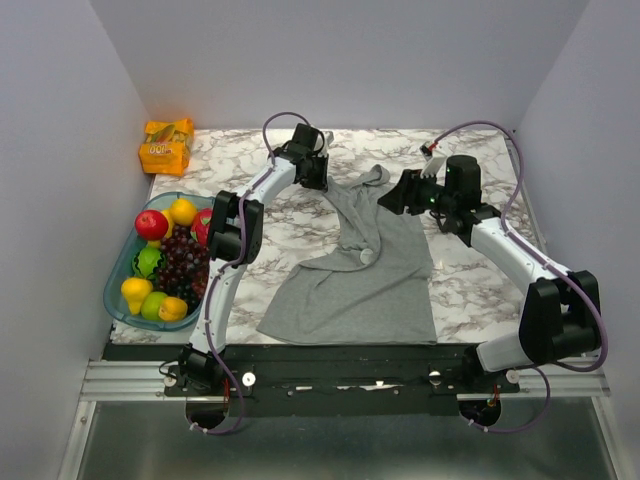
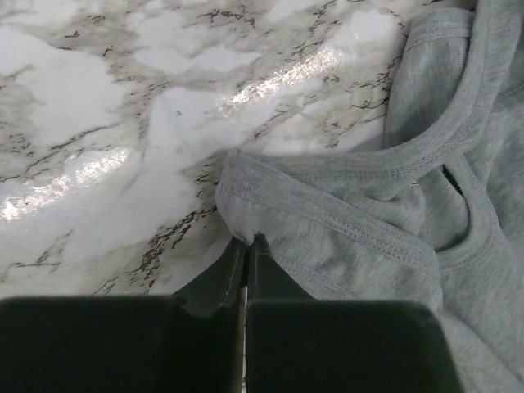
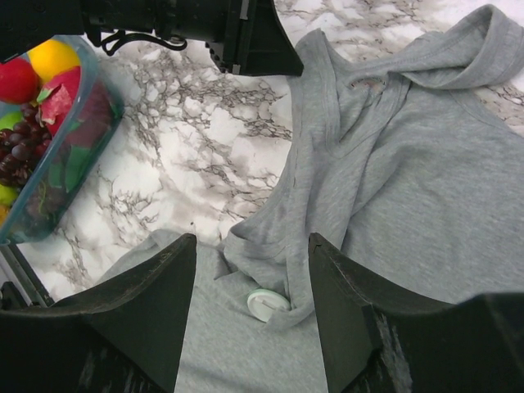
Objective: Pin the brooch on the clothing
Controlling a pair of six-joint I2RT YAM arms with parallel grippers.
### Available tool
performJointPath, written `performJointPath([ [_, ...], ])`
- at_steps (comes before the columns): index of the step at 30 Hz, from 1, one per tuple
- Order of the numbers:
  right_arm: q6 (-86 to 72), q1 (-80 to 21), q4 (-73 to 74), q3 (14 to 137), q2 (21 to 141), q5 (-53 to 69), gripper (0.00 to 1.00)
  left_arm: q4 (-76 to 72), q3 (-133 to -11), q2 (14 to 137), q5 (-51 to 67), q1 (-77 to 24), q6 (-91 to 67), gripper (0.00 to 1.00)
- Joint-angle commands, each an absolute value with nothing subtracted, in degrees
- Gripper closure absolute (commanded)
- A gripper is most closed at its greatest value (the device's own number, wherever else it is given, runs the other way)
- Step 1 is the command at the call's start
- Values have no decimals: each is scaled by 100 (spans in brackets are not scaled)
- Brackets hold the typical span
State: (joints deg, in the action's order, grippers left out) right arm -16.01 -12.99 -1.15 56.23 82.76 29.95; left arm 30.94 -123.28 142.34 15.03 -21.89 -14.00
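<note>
The light-grey tank top [image 1: 370, 275] lies rumpled on the marble table, its upper part folded over. My left gripper [image 1: 313, 176] is shut on the end of one shoulder strap [image 2: 246, 214] at the far left of the garment; the clothing fills the right of the left wrist view [image 2: 393, 237]. The brooch [image 1: 366, 257] lies on the cloth, its white back with a pale green rim facing up, partly tucked under a fold [image 3: 268, 304]. My right gripper [image 3: 251, 241] is open and empty, above the clothing [image 3: 426, 188] with the brooch between and below its fingers; in the top view it [image 1: 388, 198] hovers near the garment's top right.
A clear blue basket [image 1: 114, 296] of fruit stands at the table's left edge, also in the right wrist view [image 3: 57, 176]. An orange packet [image 1: 166, 146] lies at the far left corner. White walls enclose the table on three sides.
</note>
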Motion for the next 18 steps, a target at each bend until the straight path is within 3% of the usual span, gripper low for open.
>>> performJointPath([
  [1,-1573,-1257,-18,5449,8016,2804,35,2927,-12182,14204,1460,-2197,-1222,100],
  [11,-1407,-1257,272,5484,8200,2584,35,1794,-12243,13325,835,-1477,-809,100],
  [18,-1406,-1266,334,5449,8429,2672,35,1039,-13243,14079,1063,-985,-773,100],
])
